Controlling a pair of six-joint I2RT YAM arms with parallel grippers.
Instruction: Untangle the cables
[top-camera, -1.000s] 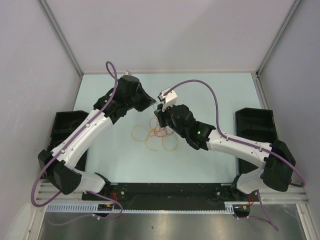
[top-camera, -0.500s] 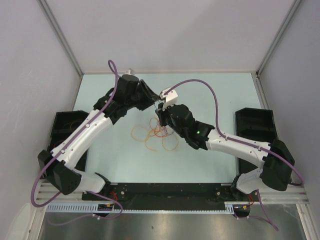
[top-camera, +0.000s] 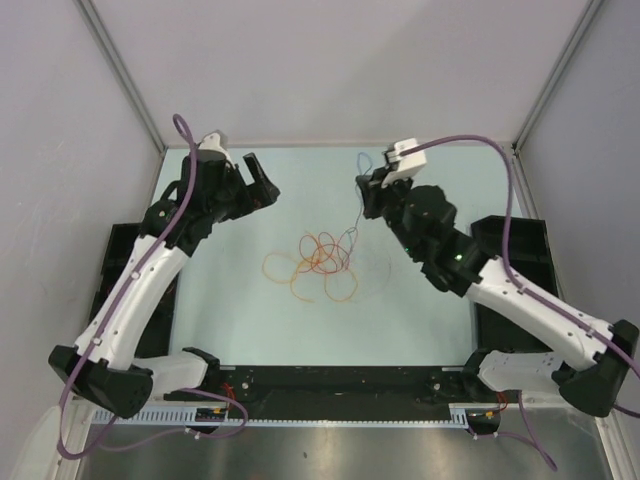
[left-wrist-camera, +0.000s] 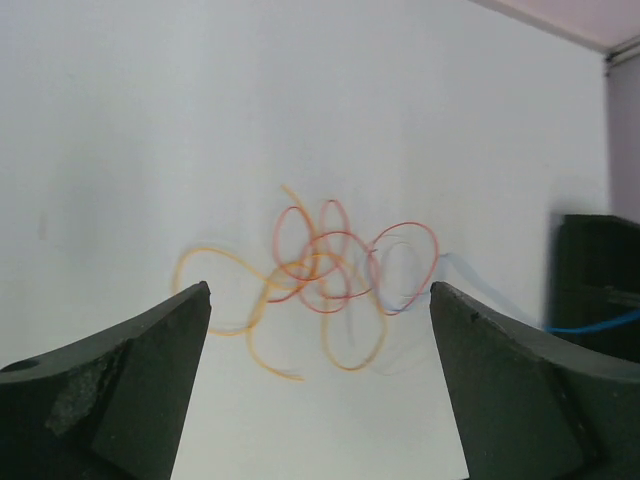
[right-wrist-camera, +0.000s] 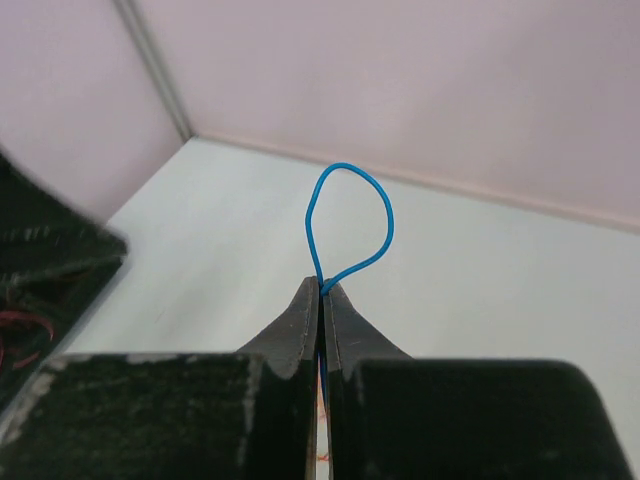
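Far left of the tangle, a black plastic tray (top-camera: 128, 250) sits at the edge of the pale green desk (top-camera: 250, 335). The left gripper (top-camera: 256, 178) hangs above the desk, up and to the left of the tangle and well apart from it. Its fingers (left-wrist-camera: 140, 380) are spread wide with nothing between them, and in the left wrist view the wires show in the gap between the two.

The tangle of thin curly cables (top-camera: 322, 256) lies on the middle of the desk. Orange loops (left-wrist-camera: 215, 253) spread over its left and lower parts, and red loops (left-wrist-camera: 405, 226) are knotted through its centre.

A thin blue wire (top-camera: 355, 222) rises from the tangle's right side to the right gripper (top-camera: 365, 192), which is held above the desk, up and to the right of the tangle. The right wrist view shows its fingers (right-wrist-camera: 298, 325) pressed together on this blue wire (right-wrist-camera: 389, 225), which curls into a small teardrop loop just beyond the tips.

Far right of the tangle lies a second black tray (top-camera: 512, 238).
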